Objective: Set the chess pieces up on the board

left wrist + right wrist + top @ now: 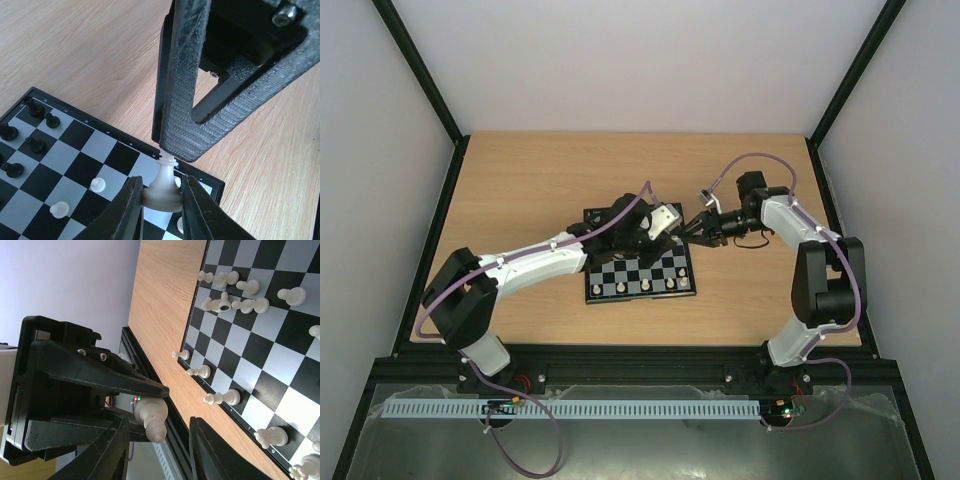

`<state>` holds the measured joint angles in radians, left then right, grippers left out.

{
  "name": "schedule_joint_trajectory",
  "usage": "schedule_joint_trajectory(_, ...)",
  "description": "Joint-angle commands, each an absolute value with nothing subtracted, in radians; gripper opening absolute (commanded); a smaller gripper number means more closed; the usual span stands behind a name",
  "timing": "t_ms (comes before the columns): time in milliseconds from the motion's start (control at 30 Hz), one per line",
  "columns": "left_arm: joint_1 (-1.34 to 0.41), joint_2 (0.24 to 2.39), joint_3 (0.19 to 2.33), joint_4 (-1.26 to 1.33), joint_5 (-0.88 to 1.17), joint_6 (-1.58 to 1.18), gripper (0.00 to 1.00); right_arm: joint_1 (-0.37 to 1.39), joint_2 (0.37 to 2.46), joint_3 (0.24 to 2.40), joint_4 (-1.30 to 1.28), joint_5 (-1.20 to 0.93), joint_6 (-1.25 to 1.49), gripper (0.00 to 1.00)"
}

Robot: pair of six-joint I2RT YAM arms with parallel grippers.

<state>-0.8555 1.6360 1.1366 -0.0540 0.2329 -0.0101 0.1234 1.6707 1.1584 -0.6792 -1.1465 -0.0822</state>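
The board (620,272) lies mid-table. My left gripper (665,228) hangs over its far right corner, shut on the base of a cream-white chess piece (162,190). My right gripper (692,228) meets it from the right. In the left wrist view one right finger (185,100) covers the piece's head. In the right wrist view the piece (152,415) sits between my right gripper's (160,422) spread fingers, which do not squeeze it, and the left gripper's fingers (100,372) hold it. Black pieces (35,145) and white pawns (99,185) stand on the board (75,135).
Several white pieces (220,398) stand along the board's (260,355) edge, and one lies on its side (217,305). Bare wooden table (520,190) surrounds the board. Black frame posts and pale walls enclose the table.
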Motion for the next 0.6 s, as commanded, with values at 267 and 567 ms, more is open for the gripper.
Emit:
schedule_joint_trajectory(267,-0.862,1.616,1.119,-0.009,0.258,-0.018,0.16,0.127,1.695,1.151,-0.729,-1.237,-0.093,0.22)
schedule_joint_trajectory(567,-0.862,1.62,1.116,-0.002,0.256,-0.022,0.17,0.129,1.689,1.135,-0.719,-1.235,-0.093,0.15)
